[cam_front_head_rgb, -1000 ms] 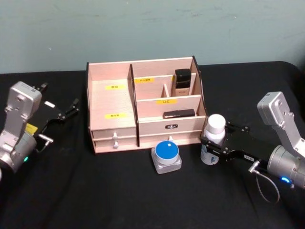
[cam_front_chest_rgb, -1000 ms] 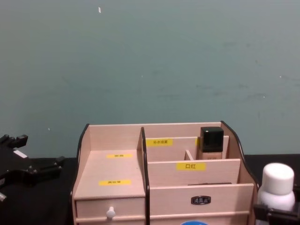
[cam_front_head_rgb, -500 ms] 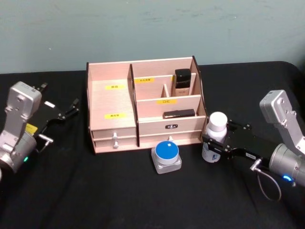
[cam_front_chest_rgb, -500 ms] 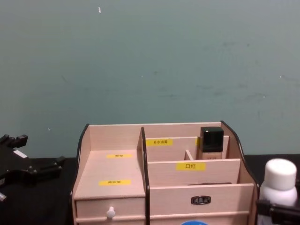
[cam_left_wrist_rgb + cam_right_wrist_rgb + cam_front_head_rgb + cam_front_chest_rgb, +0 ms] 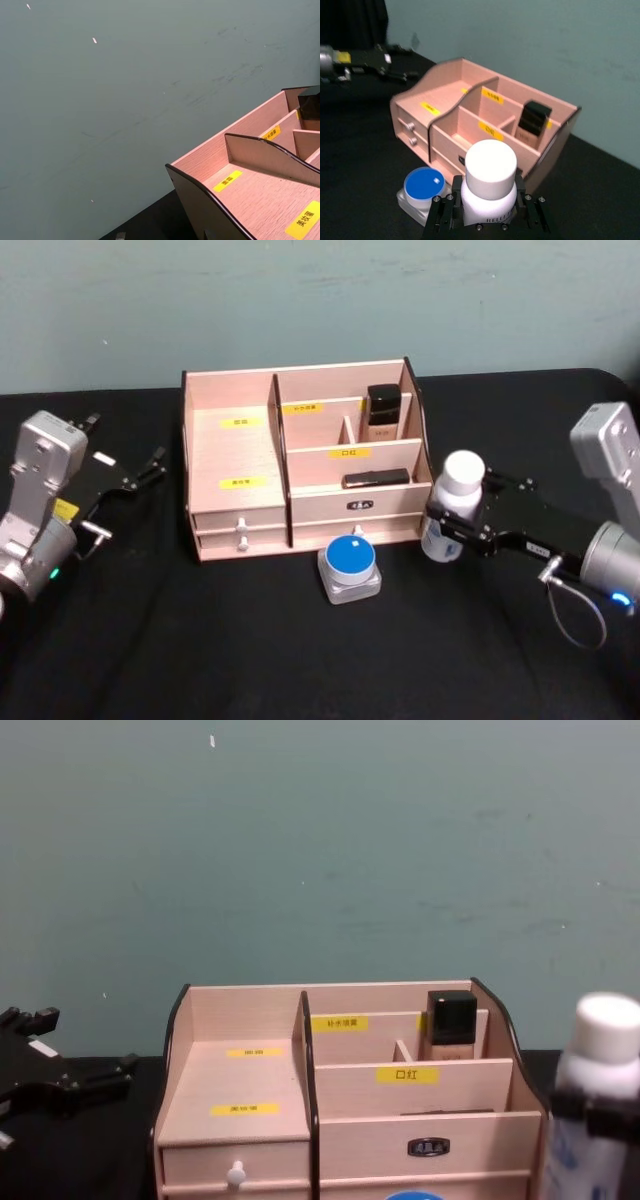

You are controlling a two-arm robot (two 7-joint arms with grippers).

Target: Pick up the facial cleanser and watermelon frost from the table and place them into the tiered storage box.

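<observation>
The facial cleanser (image 5: 463, 476), a white bottle with a rounded white cap, hangs upright just right of the tiered storage box (image 5: 240, 455). My right gripper (image 5: 447, 525) is shut on its body. In the right wrist view the fingers (image 5: 451, 206) clamp the facial cleanser (image 5: 489, 172) below its cap. In the chest view the facial cleanser (image 5: 605, 1040) rises beside the box's right wall. The watermelon frost (image 5: 349, 562), a squat jar with a blue lid, stands on the table before the box's drawers. My left gripper (image 5: 140, 472) rests open at the far left.
A black-capped beige bottle (image 5: 383, 412) stands in the box's back right compartment. A dark flat item (image 5: 375, 478) lies in the tier below it. The box's wide left shelf (image 5: 260, 190) holds nothing. Black cloth covers the table (image 5: 200, 640).
My right gripper has lifted the facial cleanser off the table and carried it straight up. The left arm and the jar have not moved.
</observation>
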